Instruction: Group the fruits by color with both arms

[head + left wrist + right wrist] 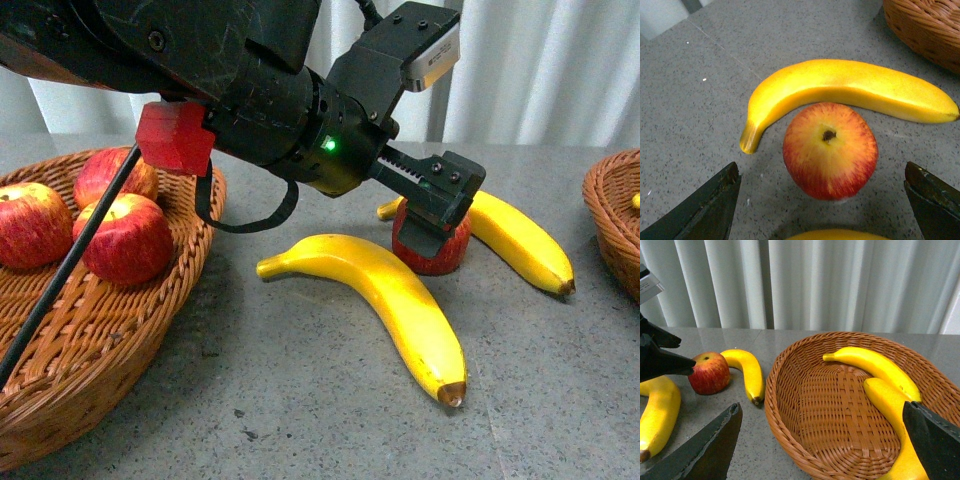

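A red apple (pixel 455 250) stands on the grey table between two yellow bananas, one in front (pixel 390 295) and one behind (pixel 525 240). My left gripper (pixel 440 215) hangs open right over this apple. In the left wrist view the apple (pixel 830 150) sits stem up between the spread fingers (pixel 705 210), untouched, with a banana (pixel 840 87) curving just beyond it. Three apples (pixel 130 240) lie in the left basket (pixel 100 350). My right gripper (pixel 821 412) is open above the right basket (pixel 785 410), which holds two bananas (pixel 875 365). The right gripper does not show in the front view.
The right basket's rim (pixel 615 215) shows at the table's right edge. A white curtain hangs behind the table. From the right wrist view, the apple (pixel 710 372) and the table bananas (pixel 747 370) lie just beside the basket, with the left gripper (pixel 660 357) over them.
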